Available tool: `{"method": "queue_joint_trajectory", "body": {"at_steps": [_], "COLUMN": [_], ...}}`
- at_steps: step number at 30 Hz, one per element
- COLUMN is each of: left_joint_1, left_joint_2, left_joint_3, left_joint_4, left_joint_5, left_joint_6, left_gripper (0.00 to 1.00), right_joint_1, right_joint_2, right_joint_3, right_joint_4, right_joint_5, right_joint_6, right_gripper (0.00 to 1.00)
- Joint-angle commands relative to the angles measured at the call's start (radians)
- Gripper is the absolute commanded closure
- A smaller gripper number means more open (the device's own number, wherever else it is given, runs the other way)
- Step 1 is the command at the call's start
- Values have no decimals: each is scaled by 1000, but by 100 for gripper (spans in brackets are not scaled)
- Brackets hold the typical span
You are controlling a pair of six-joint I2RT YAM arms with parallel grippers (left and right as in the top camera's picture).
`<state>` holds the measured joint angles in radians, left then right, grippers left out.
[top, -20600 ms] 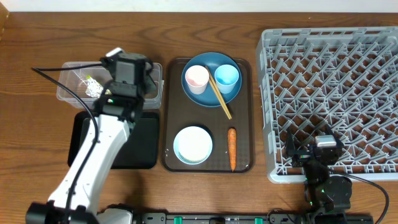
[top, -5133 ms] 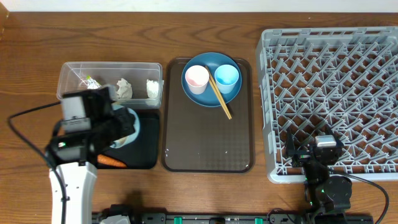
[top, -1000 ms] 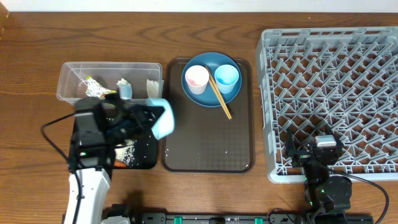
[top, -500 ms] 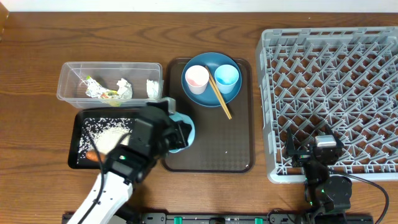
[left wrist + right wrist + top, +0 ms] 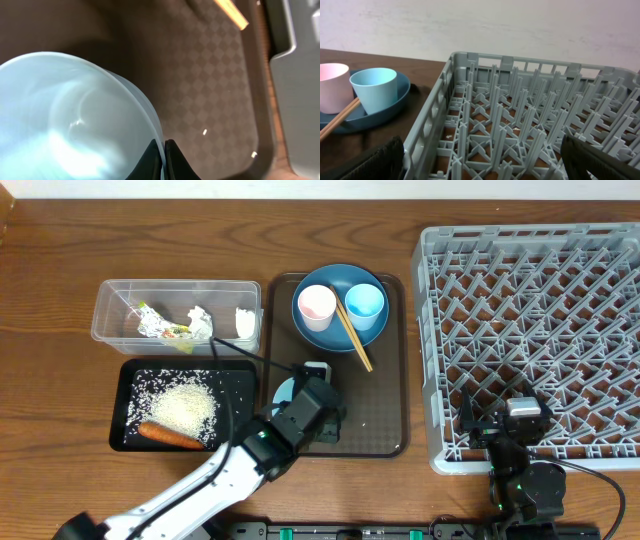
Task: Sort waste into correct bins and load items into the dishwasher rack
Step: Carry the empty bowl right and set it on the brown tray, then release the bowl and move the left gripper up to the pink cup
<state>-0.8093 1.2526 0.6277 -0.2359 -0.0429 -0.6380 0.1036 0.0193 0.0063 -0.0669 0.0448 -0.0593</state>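
Wooden table (image 5: 60, 270): left end effector (image 5: 162, 150) clamps pale-blue bowl (image 5: 75, 115); right end effector (image 5: 482, 161) spread.

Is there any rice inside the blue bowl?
Empty, it seems: the bowl's inside shows plain blue, though blurred. The rice lies in the black tray.

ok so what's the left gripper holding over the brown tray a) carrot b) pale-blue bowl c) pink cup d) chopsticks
b, the left wrist view shows the left gripper pinching the rim of the pale-blue bowl above the brown serving tray.
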Motion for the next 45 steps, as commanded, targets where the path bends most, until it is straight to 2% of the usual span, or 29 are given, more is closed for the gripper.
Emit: {"method": "queue_joint_trajectory", "body": {"at_steps": [1, 5, 12, 22, 28, 34, 41, 45], "left_joint_1": [-13, -13, -13, -11, 56, 204, 379, 423], "left_joint_2": [33, 47, 47, -8, -19, 17, 40, 41], "left_joint_3": [29, 29, 29, 101, 319, 562, 612, 612], "left_joint_4": [16, 17, 37, 50, -176, -420, -575, -605], "left_joint_5": [-55, -53, 8, 8, 8, 5, 5, 5], "left_joint_6": [12, 12, 13, 62, 70, 156, 182, 200], "left_gripper": [94, 92, 67, 51, 51, 51, 50, 41], "right_joint_1": [28, 28, 28, 28, 28, 28, 28, 28], "right_joint_2": [2, 2, 2, 2, 2, 2, 2, 2], "right_joint_3": [-1, -1, -1, -1, -1, -1, -1, -1], "right_joint_4": [-4, -4, -4, -4, -4, -4, -4, -4], "right_joint_5": [7, 7, 7, 7, 7, 7, 7, 7], "right_joint_6": [-9, -9, -9, -9, -9, -9, -9, -9], "right_gripper": [1, 1, 1, 1, 1, 1, 1, 1]}}
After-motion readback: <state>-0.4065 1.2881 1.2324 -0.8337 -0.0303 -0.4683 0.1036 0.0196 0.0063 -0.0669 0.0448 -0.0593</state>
